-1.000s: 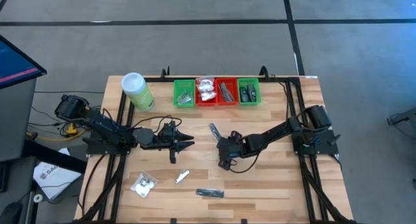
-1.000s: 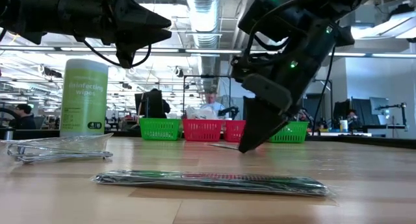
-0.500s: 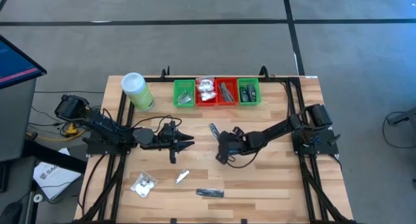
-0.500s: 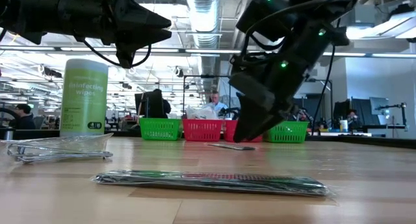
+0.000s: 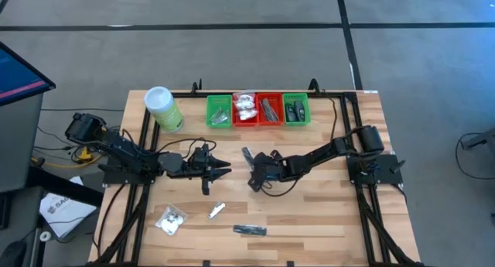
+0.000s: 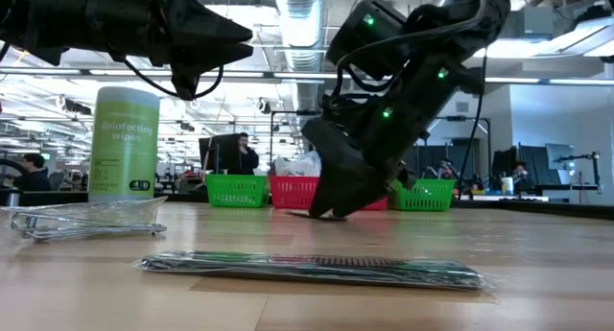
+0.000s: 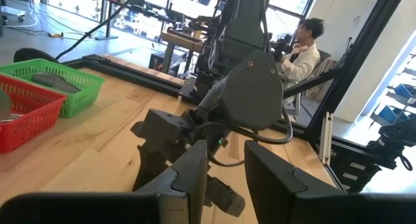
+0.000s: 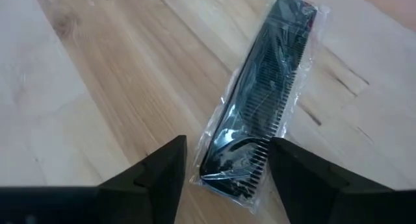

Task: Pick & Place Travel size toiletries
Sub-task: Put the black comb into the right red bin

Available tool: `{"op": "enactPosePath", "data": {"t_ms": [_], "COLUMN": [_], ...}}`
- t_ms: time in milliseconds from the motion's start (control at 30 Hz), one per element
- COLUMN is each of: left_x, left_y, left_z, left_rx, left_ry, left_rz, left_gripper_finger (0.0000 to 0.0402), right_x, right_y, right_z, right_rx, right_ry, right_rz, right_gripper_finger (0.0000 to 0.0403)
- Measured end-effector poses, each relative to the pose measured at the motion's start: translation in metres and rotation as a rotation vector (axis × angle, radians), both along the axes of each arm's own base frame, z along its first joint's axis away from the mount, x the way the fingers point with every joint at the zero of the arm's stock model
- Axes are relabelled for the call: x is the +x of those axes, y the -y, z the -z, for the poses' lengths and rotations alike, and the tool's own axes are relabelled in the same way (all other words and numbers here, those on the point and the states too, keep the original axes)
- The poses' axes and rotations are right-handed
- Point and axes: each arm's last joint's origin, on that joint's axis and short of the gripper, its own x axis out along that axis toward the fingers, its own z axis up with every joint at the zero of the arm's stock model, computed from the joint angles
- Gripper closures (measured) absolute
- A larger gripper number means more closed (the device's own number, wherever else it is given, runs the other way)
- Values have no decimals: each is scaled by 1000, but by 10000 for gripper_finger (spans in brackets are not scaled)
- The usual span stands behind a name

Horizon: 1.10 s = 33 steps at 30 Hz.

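Right gripper: mine, open, fingers straddling one wrapped comb at table centre.
Left gripper: mine, hovering at nine o'clock of it, fingers slightly parted, empty.
Loose toiletries: three at six o'clock: white packet, silver sachet, dark comb.
Trays: four at twelve o'clock, two green, two red.
Canister: one, ten o'clock.

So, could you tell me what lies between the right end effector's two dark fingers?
A black plastic-wrapped comb on the wooden table, seen in the right wrist view.

The green canister reads "disinfecting wipes"; nothing else is legible.
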Motion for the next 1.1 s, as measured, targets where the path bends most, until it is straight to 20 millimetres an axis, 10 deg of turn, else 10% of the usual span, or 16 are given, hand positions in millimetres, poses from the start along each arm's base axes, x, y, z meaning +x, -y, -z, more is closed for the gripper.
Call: {"op": "enactPosePath", "data": {"t_ms": [567, 1100], "left_x": [0, 0], "left_y": [0, 0], "left_z": [0, 0], "left_rx": [0, 0], "left_ry": [0, 0], "left_rz": [0, 0], "left_gripper_finger": [305, 305], "right_x": [-4, 15], "right_y": [2, -23], "right_z": [-2, -35], "right_rx": [7, -141], "right_ry": [-55, -209], "right_rz": [-19, -170], "right_gripper_finger": [391, 403]}}
